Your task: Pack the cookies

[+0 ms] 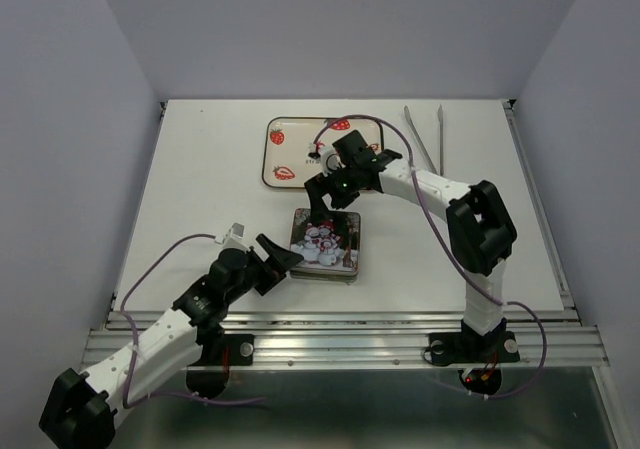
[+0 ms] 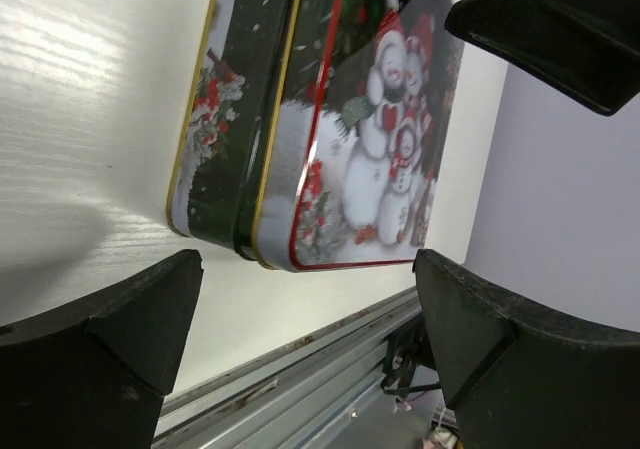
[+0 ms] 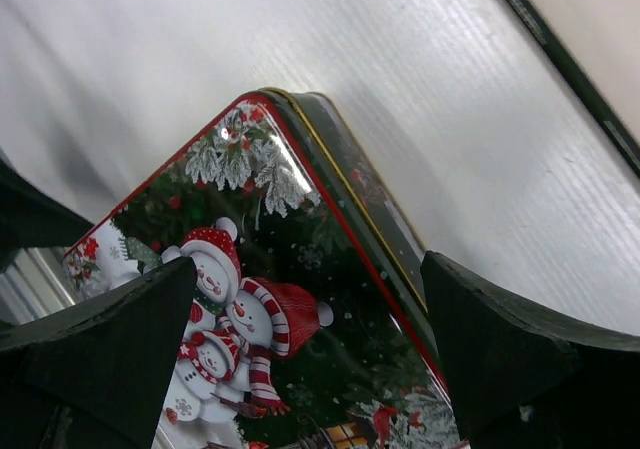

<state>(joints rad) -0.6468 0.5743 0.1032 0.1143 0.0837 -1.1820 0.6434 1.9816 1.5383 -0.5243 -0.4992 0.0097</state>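
Note:
A square tin [image 1: 326, 243] with a closed snowman-printed lid lies flat in the middle of the table. It also shows in the left wrist view [image 2: 330, 119] and the right wrist view [image 3: 280, 299]. No cookies show in any view. My left gripper [image 1: 283, 259] is open and empty beside the tin's near left corner, its jaws wide apart [image 2: 305, 269]. My right gripper [image 1: 333, 204] is open and empty just above the tin's far edge, its jaws straddling the lid [image 3: 308, 269].
A white rectangular plate [image 1: 300, 149] with printed strawberries lies behind the tin, partly covered by the right arm. Metal tongs [image 1: 425, 134] lie at the back right. A metal rail [image 1: 340, 334] runs along the table's near edge.

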